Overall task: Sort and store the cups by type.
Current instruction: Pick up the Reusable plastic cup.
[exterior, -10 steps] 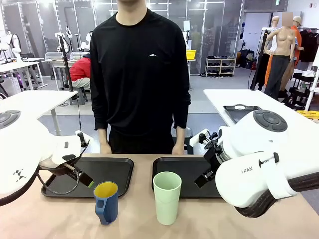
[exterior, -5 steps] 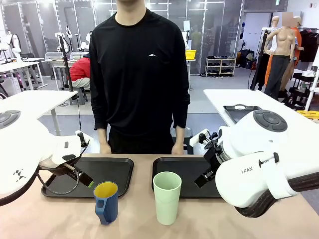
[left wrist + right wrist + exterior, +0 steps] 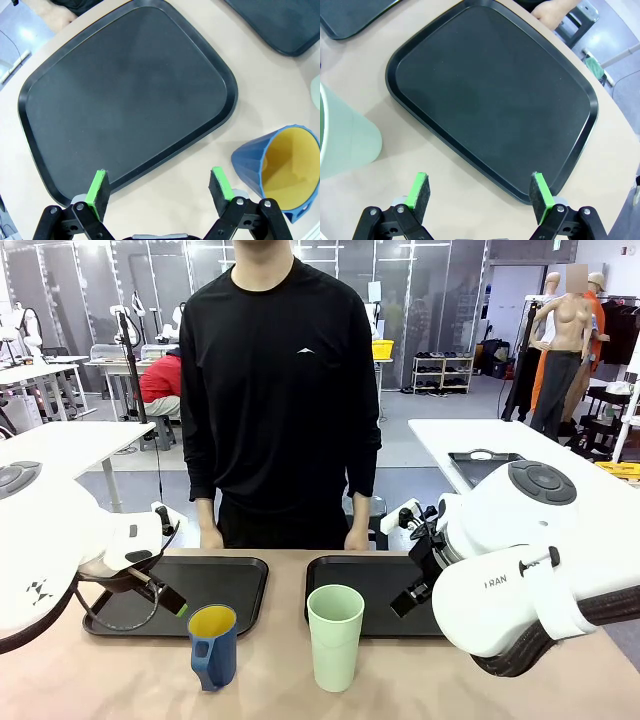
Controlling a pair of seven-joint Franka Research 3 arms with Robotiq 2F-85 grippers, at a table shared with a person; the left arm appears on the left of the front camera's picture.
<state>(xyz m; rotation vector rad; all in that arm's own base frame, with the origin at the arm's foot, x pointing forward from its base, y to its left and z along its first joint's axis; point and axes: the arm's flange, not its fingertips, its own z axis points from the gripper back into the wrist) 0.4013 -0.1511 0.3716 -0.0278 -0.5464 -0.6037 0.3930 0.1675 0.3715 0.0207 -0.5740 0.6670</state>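
Tan tabletop (image 3: 120, 675) holds faceted blue mug (image 3: 212, 648), smooth green tumbler (image 3: 335, 640); left gripper (image 3: 160, 181), right gripper (image 3: 480, 183) wide.

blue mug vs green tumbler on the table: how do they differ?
Height: the green tumbler stands clearly taller than the blue mug.
Colour: the green tumbler is pale green inside and out; the blue mug is dark blue outside with a yellow inside.
Handle: the blue mug has a side handle; the green tumbler has none.
Shared: both stand upright, mouth up, side by side on the tan table.
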